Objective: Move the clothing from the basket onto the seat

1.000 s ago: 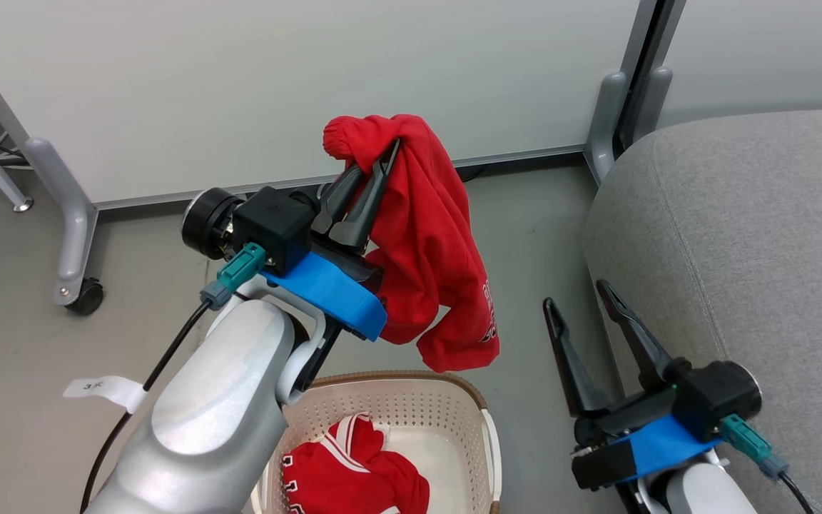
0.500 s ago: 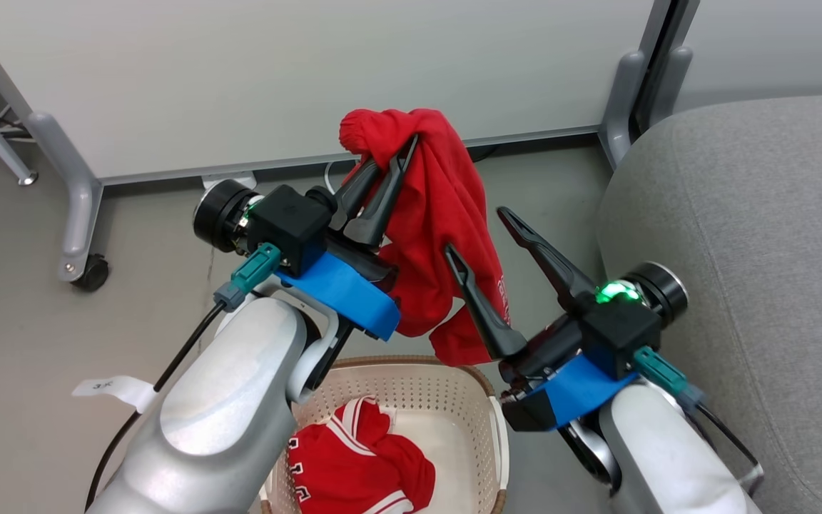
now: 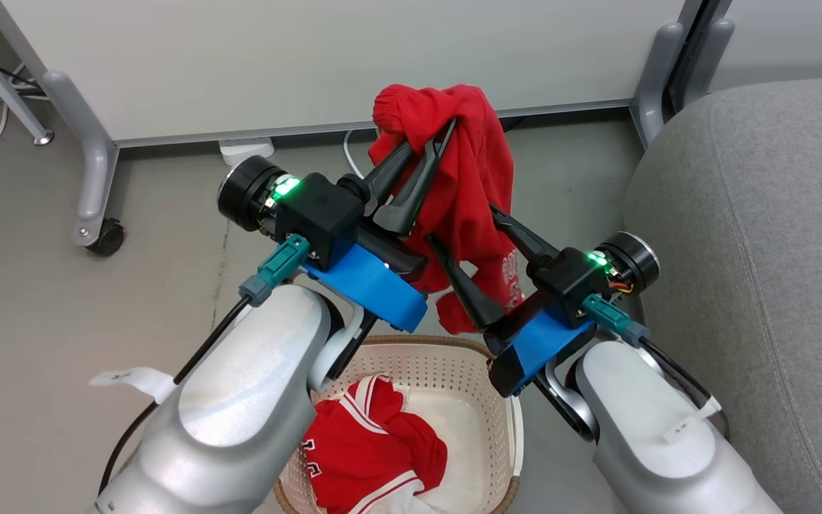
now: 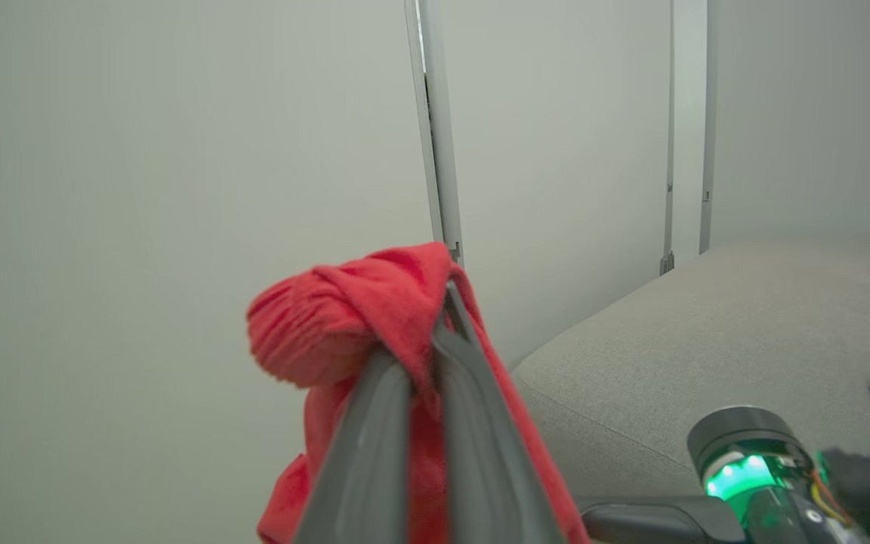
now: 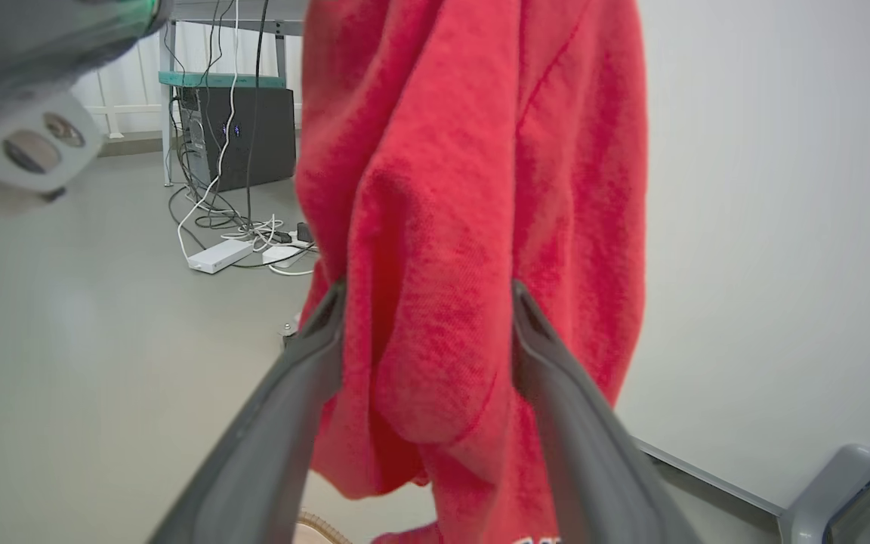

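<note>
Red garment (image 3: 469, 168) hangs clamped in your left gripper (image 3: 431, 143), and your right gripper (image 3: 462, 227) has just swung in, fingers apart around it, likely for carrying to the seat (image 3: 760, 214).

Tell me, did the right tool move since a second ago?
Yes. The right tool swung left, away from the sofa edge it sat beside; it is open now, straddling the hanging red garment.
</note>
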